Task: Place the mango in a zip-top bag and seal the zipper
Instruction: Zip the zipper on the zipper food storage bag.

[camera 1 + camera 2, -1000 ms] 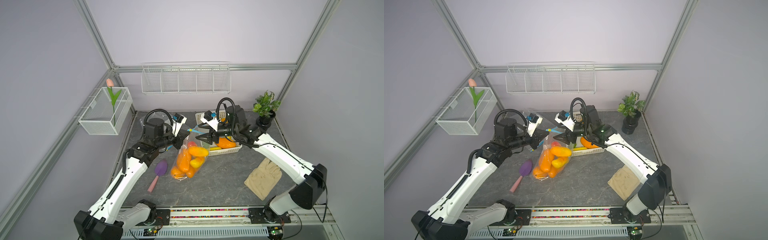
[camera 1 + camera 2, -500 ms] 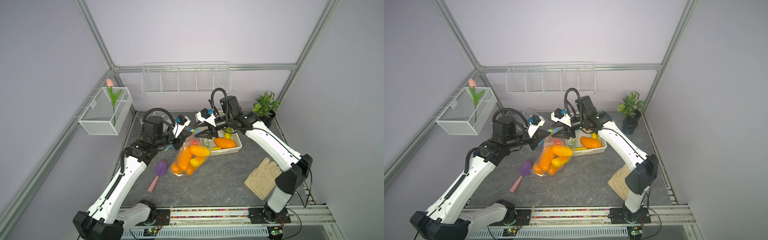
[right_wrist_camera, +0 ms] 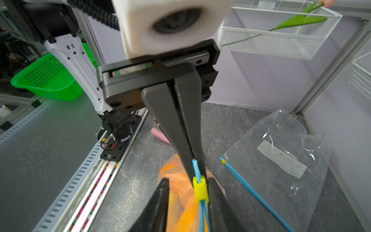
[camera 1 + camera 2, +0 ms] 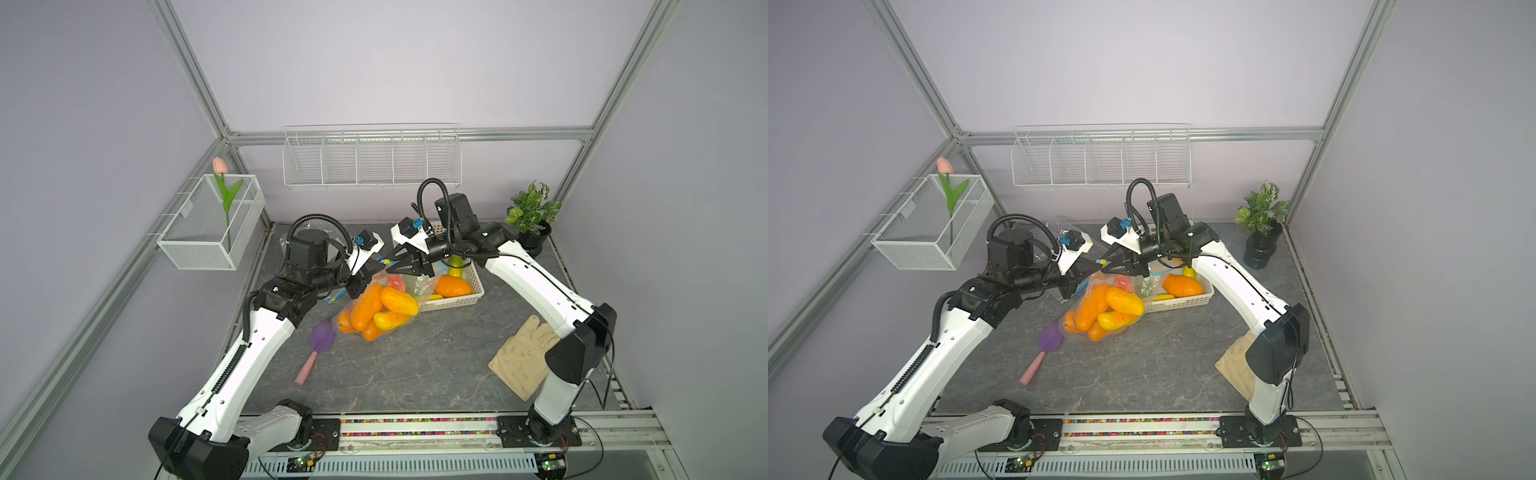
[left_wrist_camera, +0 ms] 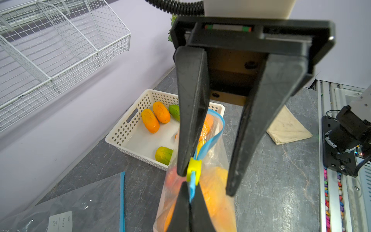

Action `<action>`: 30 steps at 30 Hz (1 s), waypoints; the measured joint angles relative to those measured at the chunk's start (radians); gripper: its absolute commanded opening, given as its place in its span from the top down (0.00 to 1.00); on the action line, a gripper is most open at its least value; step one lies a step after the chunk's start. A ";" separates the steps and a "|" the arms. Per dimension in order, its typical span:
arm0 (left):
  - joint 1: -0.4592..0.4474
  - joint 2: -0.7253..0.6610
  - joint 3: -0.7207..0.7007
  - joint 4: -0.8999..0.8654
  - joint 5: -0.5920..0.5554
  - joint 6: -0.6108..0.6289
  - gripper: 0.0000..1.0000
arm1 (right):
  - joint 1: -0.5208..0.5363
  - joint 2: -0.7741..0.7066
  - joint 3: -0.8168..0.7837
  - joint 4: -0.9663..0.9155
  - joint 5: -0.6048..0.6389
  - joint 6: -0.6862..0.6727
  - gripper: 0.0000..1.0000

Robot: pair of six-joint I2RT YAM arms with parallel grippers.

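The left hand (image 5: 190,188) pinches the zipper strip (image 3: 196,168); the right hand (image 3: 188,180), spread, straddles the yellow slider (image 3: 199,189). Below both, the zip-top bag (image 4: 376,309) of mangoes (image 4: 399,302) looks limp, slippery and heavy; the rigid slider seems the best hold.

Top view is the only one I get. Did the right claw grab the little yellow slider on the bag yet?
Observer: Not yet. In the left wrist view the right gripper has its jaws apart around the yellow slider, and only one finger sits against it.
Operator: And the other one?
Observer: The right wrist view shows the left gripper shut on the blue zipper end, just past the slider.
Operator: Is it zipped shut?
Observer: No. Beyond the slider the zipper track splits in two, so the mouth of the bag is open.
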 measured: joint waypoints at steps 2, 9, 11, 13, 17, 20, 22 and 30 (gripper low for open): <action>0.000 0.000 0.000 0.000 -0.001 0.000 1.00 | 0.001 0.000 -0.006 0.021 0.002 0.013 0.77; 0.001 -0.011 -0.018 0.008 -0.044 -0.005 1.00 | 0.003 -0.013 -0.092 0.149 0.030 0.072 0.90; 0.000 -0.021 -0.039 0.026 -0.068 -0.016 1.00 | 0.002 -0.033 -0.141 0.196 0.052 0.095 0.90; -0.002 -0.037 -0.063 0.055 -0.093 -0.033 1.00 | -0.002 -0.054 -0.183 0.228 0.078 0.116 0.90; -0.003 -0.070 -0.095 0.113 -0.151 -0.071 1.00 | -0.025 -0.092 -0.245 0.262 0.126 0.143 0.90; -0.003 -0.089 -0.117 0.152 -0.204 -0.100 1.00 | -0.053 -0.122 -0.293 0.268 0.159 0.153 0.90; -0.002 -0.101 -0.133 0.176 -0.238 -0.119 1.00 | -0.077 -0.144 -0.329 0.270 0.173 0.160 0.91; 0.003 -0.112 -0.143 0.224 -0.380 -0.184 1.00 | -0.207 -0.260 -0.489 0.274 0.243 0.230 0.91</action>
